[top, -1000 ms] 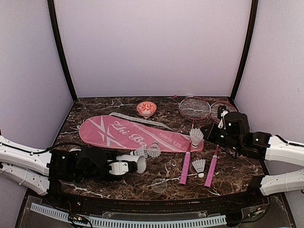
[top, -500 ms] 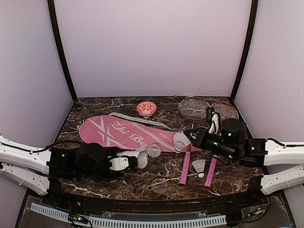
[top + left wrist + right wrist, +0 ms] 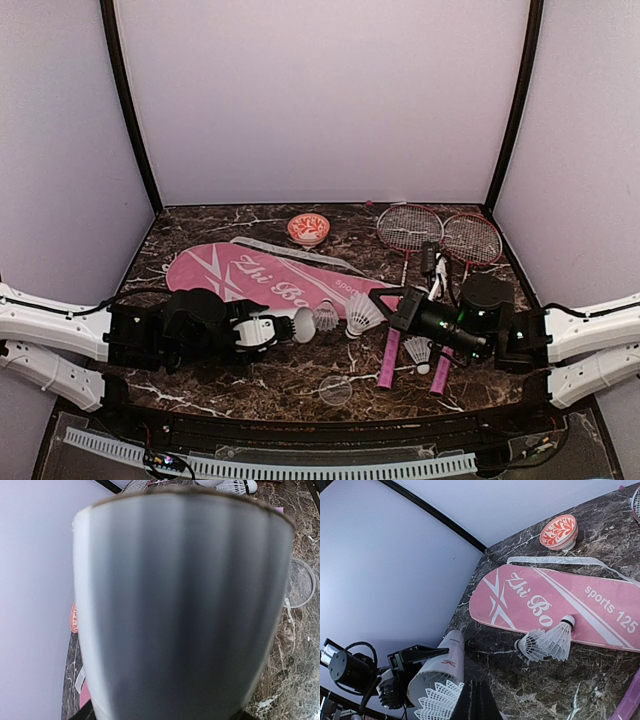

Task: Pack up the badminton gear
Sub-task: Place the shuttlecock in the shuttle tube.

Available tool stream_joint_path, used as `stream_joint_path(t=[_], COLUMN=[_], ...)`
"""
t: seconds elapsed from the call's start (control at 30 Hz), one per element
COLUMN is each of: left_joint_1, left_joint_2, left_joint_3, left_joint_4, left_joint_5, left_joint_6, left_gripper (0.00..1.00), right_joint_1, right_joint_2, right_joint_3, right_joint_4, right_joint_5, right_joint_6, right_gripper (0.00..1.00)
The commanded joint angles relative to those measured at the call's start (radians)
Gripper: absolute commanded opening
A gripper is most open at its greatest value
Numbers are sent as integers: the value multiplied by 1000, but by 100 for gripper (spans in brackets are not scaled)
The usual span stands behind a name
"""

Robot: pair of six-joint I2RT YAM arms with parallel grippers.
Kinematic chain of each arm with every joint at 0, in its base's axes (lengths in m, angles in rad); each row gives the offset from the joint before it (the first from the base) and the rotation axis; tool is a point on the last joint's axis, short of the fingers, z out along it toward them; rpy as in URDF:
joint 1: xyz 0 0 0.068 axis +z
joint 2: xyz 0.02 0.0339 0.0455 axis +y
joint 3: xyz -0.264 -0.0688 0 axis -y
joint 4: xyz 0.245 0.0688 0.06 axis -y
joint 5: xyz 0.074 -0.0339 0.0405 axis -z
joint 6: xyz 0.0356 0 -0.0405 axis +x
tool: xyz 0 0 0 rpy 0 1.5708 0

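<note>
My left gripper (image 3: 262, 330) is shut on the long white tube (image 3: 280, 327), which lies level with its open mouth to the right. The tube fills the left wrist view (image 3: 180, 610) and hides the fingers there. My right gripper (image 3: 385, 308) is shut on a white shuttlecock (image 3: 362, 315), whose feather skirt is just in front of the tube mouth (image 3: 437, 702). Two shuttlecocks (image 3: 547, 640) lie at the edge of the pink Zhi Bo cover (image 3: 260, 278). Another shuttlecock (image 3: 418, 350) lies between the pink handles (image 3: 389, 355) of the two red rackets (image 3: 410, 228).
The red-and-white bowl (image 3: 308, 229) stands at the back centre. A clear round lid (image 3: 335, 390) lies near the front edge. The cover's white strap (image 3: 560, 560) runs along its far side. Purple walls close in the table.
My right gripper has carried the shuttlecock left, from over the racket handles to the tube's mouth. My left gripper has shifted the tube slightly right.
</note>
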Motion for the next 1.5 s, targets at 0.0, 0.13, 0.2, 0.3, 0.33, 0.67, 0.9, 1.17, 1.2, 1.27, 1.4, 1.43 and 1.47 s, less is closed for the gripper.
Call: stream_joint_path(t=[0.0,0.13,0.2,0.3,0.33,0.67,0.9,1.17,1.2,1.27,1.4,1.43,1.47], left_joint_1=[8,8,8,8,8,8,8,8,8,8,8,8,8], left_joint_2=[-32,-29,-29,-31,-32,-38,-35,-30,-31,-29,-29,-29,-29], left_joint_3=[13,16,15,17,17,18,19,19,20,20,20,20,20], left_joint_4=[39,29,26,22,22,17,16,14,14,14,14,14,14], left_joint_5=[25,33,34,34,33,37,40,46,47,47,49,48,48], left_joint_6=[-25,-28,-30,-30,-30,-29,-31,-32,-32,-33,-33,-33,-34], left_gripper=[60,60,60,60,60,61,61,62,62,62,62,62,62], right_joint_1=[53,86,96,109,110,126,148,170,171,172,173,173,174], right_joint_2=[6,30,47,74,82,132,180,221,225,235,265,273,280], right_joint_3=[-26,-31,-28,-27,-25,4,19,20,19,21,20,19,19], right_joint_4=[102,153,179,223,230,319,407,504,513,519,515,515,515], right_joint_5=[68,102,111,120,119,112,107,123,125,129,134,133,133], right_joint_6=[49,56,56,54,53,25,3,-26,-29,-34,-34,-31,-29], right_gripper=[0,0,0,0,0,0,0,0,0,0,0,0,0])
